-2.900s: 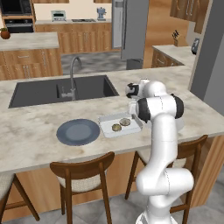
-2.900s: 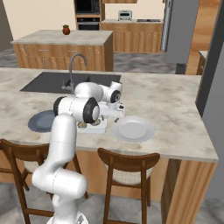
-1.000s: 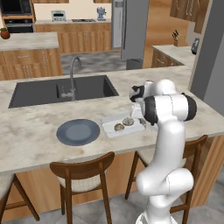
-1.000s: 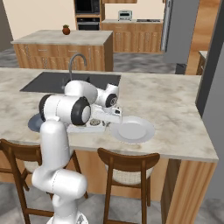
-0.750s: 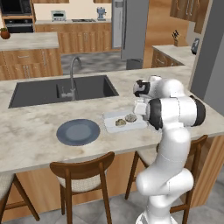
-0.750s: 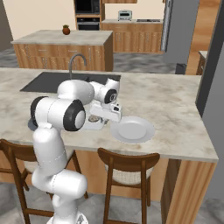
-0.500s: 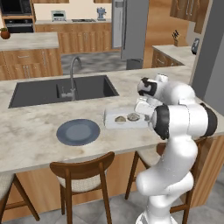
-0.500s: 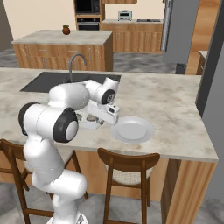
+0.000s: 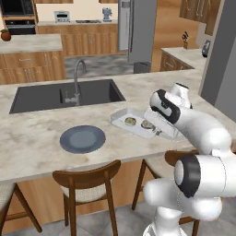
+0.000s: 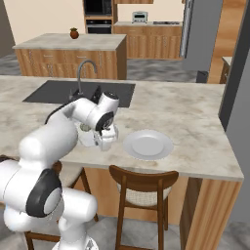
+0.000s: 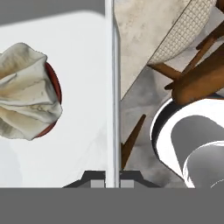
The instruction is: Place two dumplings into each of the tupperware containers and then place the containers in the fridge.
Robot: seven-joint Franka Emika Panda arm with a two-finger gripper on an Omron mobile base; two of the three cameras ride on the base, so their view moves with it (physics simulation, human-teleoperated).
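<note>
gripper (image 11: 112,183): pinched on the container's thin wall | tupperware container (image 9: 120,117): held above the counter (image 9: 37,138), near end hidden by the arm | dumplings (image 9: 130,121): two inside; one (image 11: 26,89) cut off close-up | blue-grey plate (image 9: 83,138): apart

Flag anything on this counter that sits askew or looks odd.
The tupperware container is tilted, all of it lifted off the counter, because the gripper is shut on its rim. Two dumplings lie inside it. The blue-grey plate lies flat.
</note>
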